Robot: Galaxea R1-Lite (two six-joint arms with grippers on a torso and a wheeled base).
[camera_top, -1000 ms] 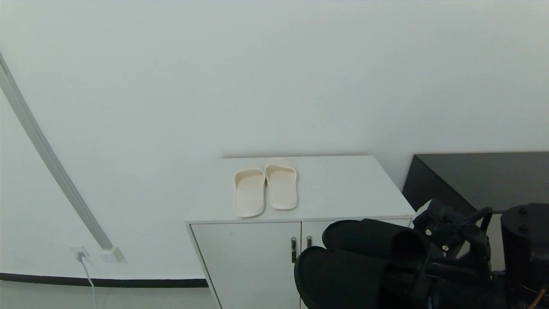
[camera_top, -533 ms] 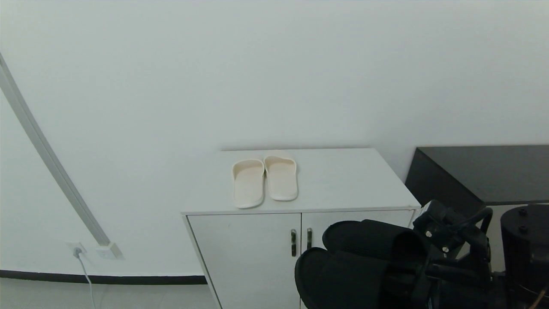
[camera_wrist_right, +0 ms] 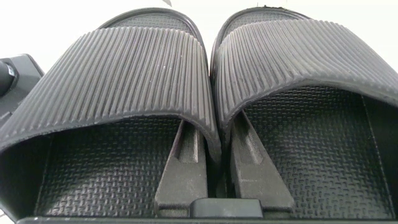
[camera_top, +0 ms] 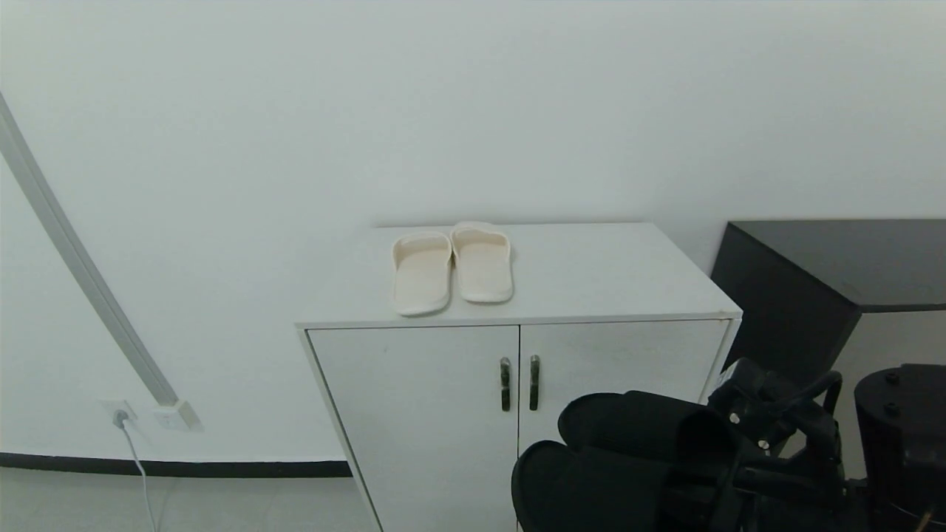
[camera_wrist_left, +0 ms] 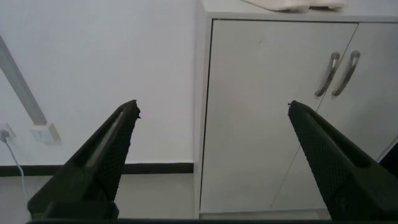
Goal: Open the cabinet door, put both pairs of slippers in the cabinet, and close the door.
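Right gripper (camera_wrist_right: 214,155) fingers clamp the black slippers (camera_wrist_right: 149,68) by their adjoining inner walls. Left gripper (camera_wrist_left: 213,107) fingers are spread and empty. Cream slippers (camera_top: 451,267) lie atop the cabinet (camera_top: 628,355) (both doors shut). Step in hand: door opening. The next move likely calls for the left gripper at the handles (camera_top: 517,383).

We log the first slipper pair (camera_top: 452,267) atop the cabinet (camera_top: 414,421); second slipper pair (camera_top: 617,462) sits before its right door (camera_top: 628,355).

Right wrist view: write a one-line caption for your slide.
Right gripper clamps the black slippers together, one finger inside each.
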